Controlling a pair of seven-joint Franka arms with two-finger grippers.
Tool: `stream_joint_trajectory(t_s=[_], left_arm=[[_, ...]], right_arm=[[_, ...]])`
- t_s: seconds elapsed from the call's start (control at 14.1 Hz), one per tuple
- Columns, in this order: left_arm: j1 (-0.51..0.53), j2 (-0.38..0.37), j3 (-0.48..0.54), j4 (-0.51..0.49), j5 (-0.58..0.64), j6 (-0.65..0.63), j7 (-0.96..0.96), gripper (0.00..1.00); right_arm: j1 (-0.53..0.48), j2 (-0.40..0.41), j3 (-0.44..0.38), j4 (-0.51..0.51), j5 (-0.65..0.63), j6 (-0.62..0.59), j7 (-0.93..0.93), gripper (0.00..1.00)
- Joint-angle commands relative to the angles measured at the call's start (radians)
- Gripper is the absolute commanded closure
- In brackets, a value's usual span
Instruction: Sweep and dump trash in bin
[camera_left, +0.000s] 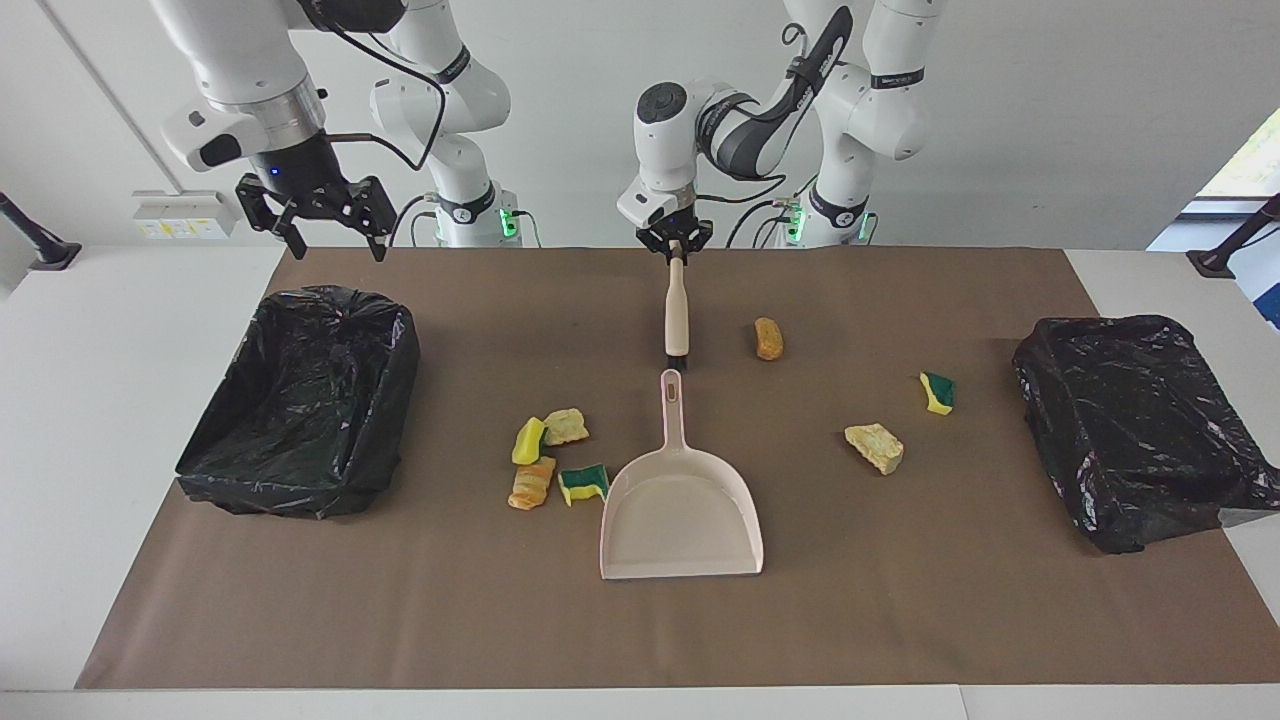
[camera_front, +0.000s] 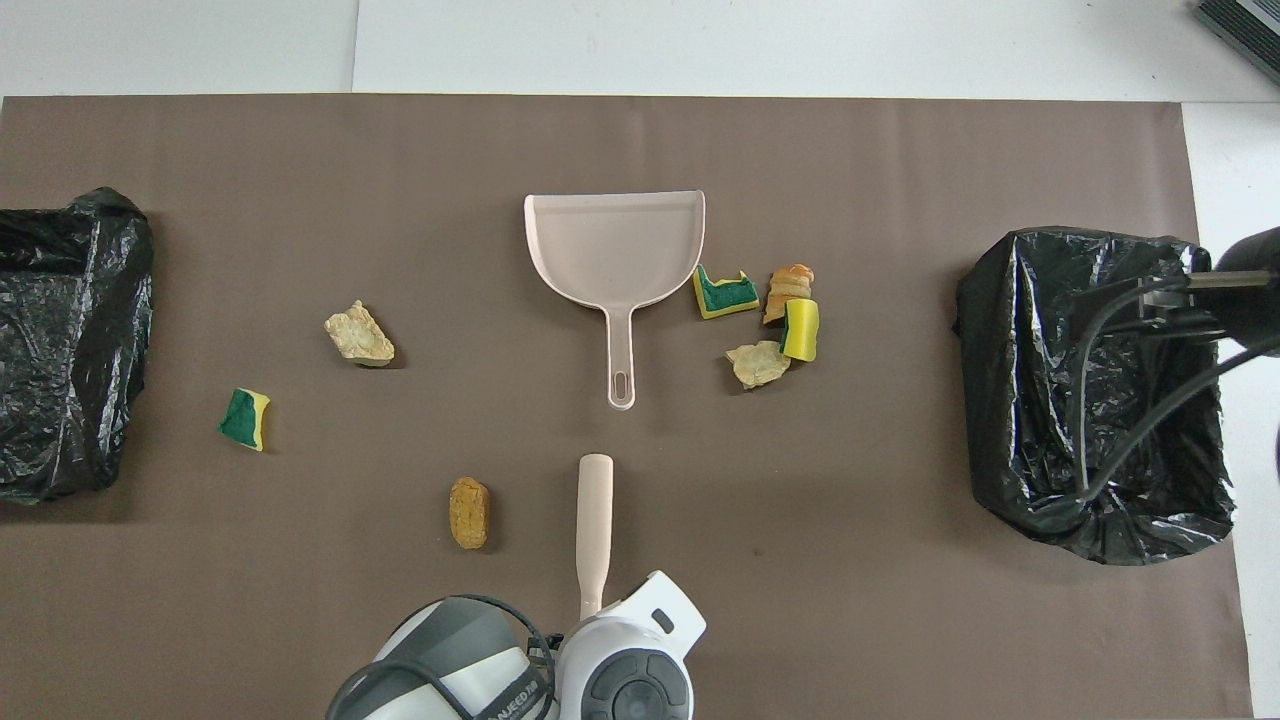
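My left gripper (camera_left: 676, 251) is shut on the top of the beige brush's handle (camera_left: 677, 310); the dark bristles point down at the brown mat, close to the dustpan's handle. In the overhead view the brush (camera_front: 594, 520) juts out from under the left wrist. The beige dustpan (camera_left: 680, 512) lies flat at mid-table. Beside its pan lie several trash scraps, among them a yellow-green piece (camera_left: 584, 483) and an orange one (camera_left: 532, 484). Three more lie toward the left arm's end: orange-tan (camera_left: 768, 338), pale (camera_left: 874, 447), green-yellow (camera_left: 937, 392). My right gripper (camera_left: 318, 215) hangs open in the air above the black-lined bin.
A second black-lined bin (camera_left: 1140, 425) stands at the left arm's end of the brown mat (camera_left: 900, 600). White table shows around the mat. The right arm's cables hang over the first bin (camera_front: 1090, 390) in the overhead view.
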Motion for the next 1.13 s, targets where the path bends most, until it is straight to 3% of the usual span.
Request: stream_joint_trajectory(t_s=[0.0, 0.28, 0.43, 0.57, 0.71, 0.85, 1.06], left_arm=[[0.078, -0.037, -0.004, -0.021, 0.007, -0.084, 0.071, 1.00], [0.209, -0.059, -0.004, -0.080, 0.013, -0.074, 0.301, 1.00], [0.314, -0.045, -0.004, -0.083, 0.055, -0.055, 0.404, 1.00], [0.448, 0.001, -0.004, -0.078, 0.055, 0.084, 0.472, 1.00], [0.569, 0.031, -0.006, -0.067, 0.055, 0.136, 0.646, 1.00], [0.684, 0.074, -0.004, -0.022, 0.055, 0.162, 0.798, 1.00], [0.776, 0.154, -0.004, 0.110, 0.061, 0.147, 0.918, 1.00]], right_arm=[[0.053, 0.154, 0.024, 0.124, 0.009, 0.036, 0.136, 0.00], [0.149, 0.323, 0.071, 0.211, 0.030, 0.089, 0.341, 0.00], [0.201, 0.358, 0.085, 0.200, 0.046, 0.138, 0.378, 0.00], [0.237, 0.377, 0.087, 0.189, 0.070, 0.154, 0.406, 0.00], [0.287, 0.409, 0.087, 0.186, 0.095, 0.185, 0.423, 0.00], [0.346, 0.444, 0.087, 0.181, 0.100, 0.234, 0.460, 0.00], [0.396, 0.499, 0.087, 0.166, 0.100, 0.312, 0.494, 0.00]])
